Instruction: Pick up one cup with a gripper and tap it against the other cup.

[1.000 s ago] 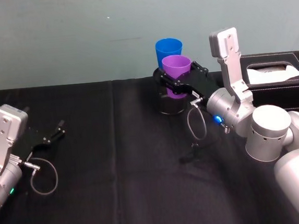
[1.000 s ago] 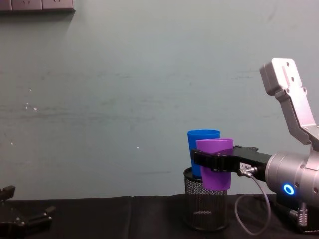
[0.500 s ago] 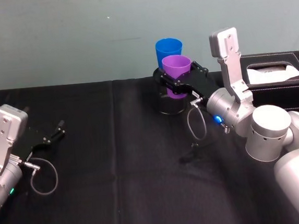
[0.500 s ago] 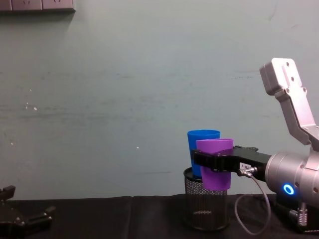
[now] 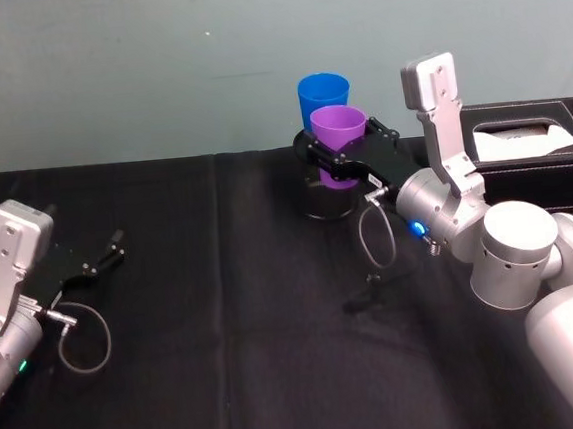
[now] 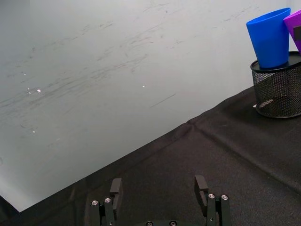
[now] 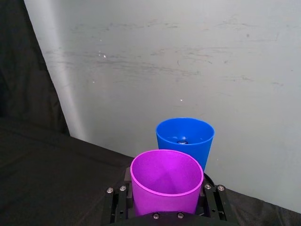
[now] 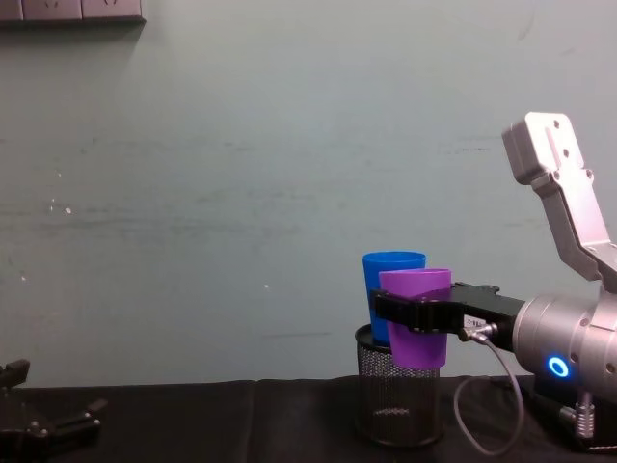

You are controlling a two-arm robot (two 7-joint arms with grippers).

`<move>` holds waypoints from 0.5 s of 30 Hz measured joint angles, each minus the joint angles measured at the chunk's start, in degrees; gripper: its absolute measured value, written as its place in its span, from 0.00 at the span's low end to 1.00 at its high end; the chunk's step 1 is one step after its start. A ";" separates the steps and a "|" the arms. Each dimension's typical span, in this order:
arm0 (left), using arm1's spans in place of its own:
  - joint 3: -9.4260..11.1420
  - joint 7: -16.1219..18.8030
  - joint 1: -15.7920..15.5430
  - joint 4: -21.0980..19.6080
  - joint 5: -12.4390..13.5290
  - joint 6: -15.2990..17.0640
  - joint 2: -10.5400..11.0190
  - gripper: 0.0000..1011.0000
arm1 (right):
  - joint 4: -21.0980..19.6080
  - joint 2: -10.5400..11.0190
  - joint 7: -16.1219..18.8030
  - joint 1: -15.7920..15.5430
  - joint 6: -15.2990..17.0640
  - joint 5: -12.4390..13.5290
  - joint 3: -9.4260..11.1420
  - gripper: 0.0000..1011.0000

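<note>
The right gripper [image 5: 343, 155] is clamped around the purple cup [image 5: 337, 130], held upright above the table [image 5: 241, 379]. At its twelve o'clock, just beyond, the blue cup [image 5: 320, 93] stands on the upturned mesh holder [image 5: 324, 203]. The left gripper [image 5: 112, 249] rests at eight o'clock, fingers apart.

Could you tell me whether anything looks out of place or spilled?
Nothing spilled or damaged. One oddity: the bright blue plastic tumbler stands on top of a black mesh holder, not on the table. The right gripper holds the purple plastic tumbler upright beside it; the left gripper lies open.

Soft, even indoor light, pale wall [image 5: 153, 66] bright, black tablecloth [image 5: 226, 330] dim, shadows faint
</note>
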 joint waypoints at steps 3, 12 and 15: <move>0.00 0.00 0.00 0.00 0.00 0.00 0.00 0.99 | 0.00 0.00 0.00 0.00 0.00 0.00 0.00 0.73; 0.00 0.00 0.00 0.00 0.00 0.00 0.00 0.99 | 0.00 0.00 0.00 0.00 0.00 0.00 0.00 0.73; 0.00 0.00 0.00 0.00 0.00 0.00 0.00 0.99 | 0.00 0.00 0.00 0.00 0.00 0.00 0.00 0.73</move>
